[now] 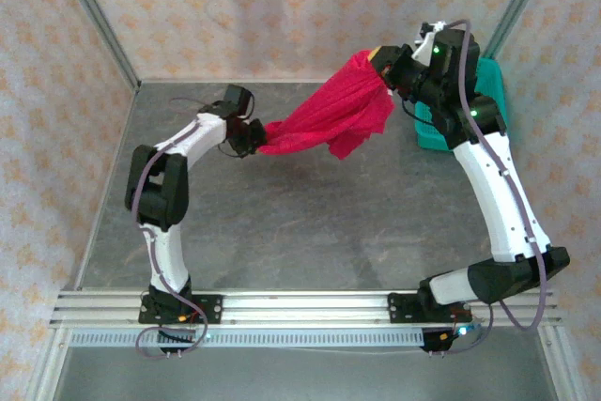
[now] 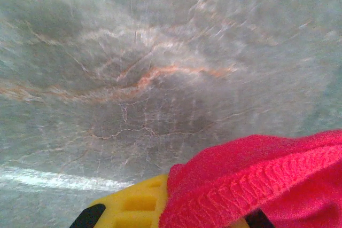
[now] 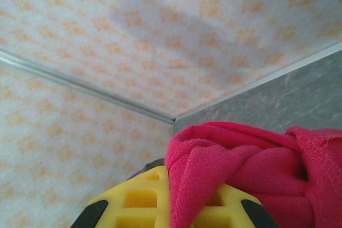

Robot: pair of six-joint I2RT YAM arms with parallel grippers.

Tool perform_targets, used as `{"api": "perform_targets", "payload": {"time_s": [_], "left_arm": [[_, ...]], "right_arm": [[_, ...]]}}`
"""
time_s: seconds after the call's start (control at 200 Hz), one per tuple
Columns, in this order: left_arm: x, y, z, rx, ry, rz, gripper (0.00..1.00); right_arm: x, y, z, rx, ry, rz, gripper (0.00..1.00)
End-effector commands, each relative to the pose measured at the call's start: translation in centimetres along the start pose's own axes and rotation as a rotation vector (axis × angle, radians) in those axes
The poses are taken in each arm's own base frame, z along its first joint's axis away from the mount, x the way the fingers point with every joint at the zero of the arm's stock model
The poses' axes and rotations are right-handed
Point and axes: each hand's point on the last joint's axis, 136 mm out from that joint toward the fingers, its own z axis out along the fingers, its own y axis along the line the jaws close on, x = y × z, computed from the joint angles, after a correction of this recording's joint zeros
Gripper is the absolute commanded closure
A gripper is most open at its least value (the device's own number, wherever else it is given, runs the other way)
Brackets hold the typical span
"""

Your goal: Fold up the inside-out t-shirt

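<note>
The bright red inside-out t-shirt (image 1: pixel 329 115) hangs stretched in the air between both arms, above the far half of the table. My left gripper (image 1: pixel 254 143) is shut on its lower left end, where a stitched hem (image 2: pixel 251 185) drapes over the yellow fingers (image 2: pixel 133 206). Higher up at the far right, my right gripper (image 1: pixel 383 61) is shut on the other end, with bunched red cloth (image 3: pixel 235 169) squeezed between its yellow fingers (image 3: pixel 139 201). A loose flap of the shirt droops below the middle.
A teal mesh basket (image 1: pixel 496 91) stands at the far right behind the right arm. The grey marbled table (image 1: pixel 310 223) lies under the shirt. Patterned walls (image 1: pixel 282 7) close in the back and sides. A metal rail (image 1: pixel 300 307) runs along the near edge.
</note>
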Motion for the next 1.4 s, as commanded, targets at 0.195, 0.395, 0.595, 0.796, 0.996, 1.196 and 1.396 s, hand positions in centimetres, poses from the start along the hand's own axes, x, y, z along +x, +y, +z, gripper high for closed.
{"api": "perform_targets", "payload": {"time_s": [0.195, 0.395, 0.595, 0.796, 0.996, 1.196, 1.396], "left_arm": [[1.2, 2.5, -4.9, -0.006, -0.142, 0.077, 0.94], [3.0, 0.7, -9.1, 0.078, -0.245, 0.269, 0.33], [8.5, -7.3, -12.0, 0.411, -0.236, 0.480, 0.23], [16.9, -13.5, -10.4, 0.587, -0.273, 0.746, 0.17], [19.1, -15.6, -7.5, 0.550, -0.381, 0.889, 0.09], [18.2, -18.4, -5.1, 0.522, -0.414, 0.877, 0.05], [17.3, -19.9, -3.2, 0.446, -0.401, 0.911, 0.59]], "right_arm": [[3.6, -5.6, 2.8, 0.041, 0.040, 0.039, 1.00], [11.7, -8.6, 5.3, -0.062, 0.256, 0.044, 1.00], [13.2, -10.2, 5.9, -0.031, 0.287, 0.056, 1.00], [12.8, -14.0, 5.9, 0.135, 0.229, 0.179, 1.00], [12.8, -14.3, 5.4, 0.148, 0.225, 0.198, 1.00], [13.4, -14.4, 5.0, 0.155, 0.247, 0.202, 1.00], [14.0, -15.1, 3.9, 0.195, 0.263, 0.186, 1.00]]}}
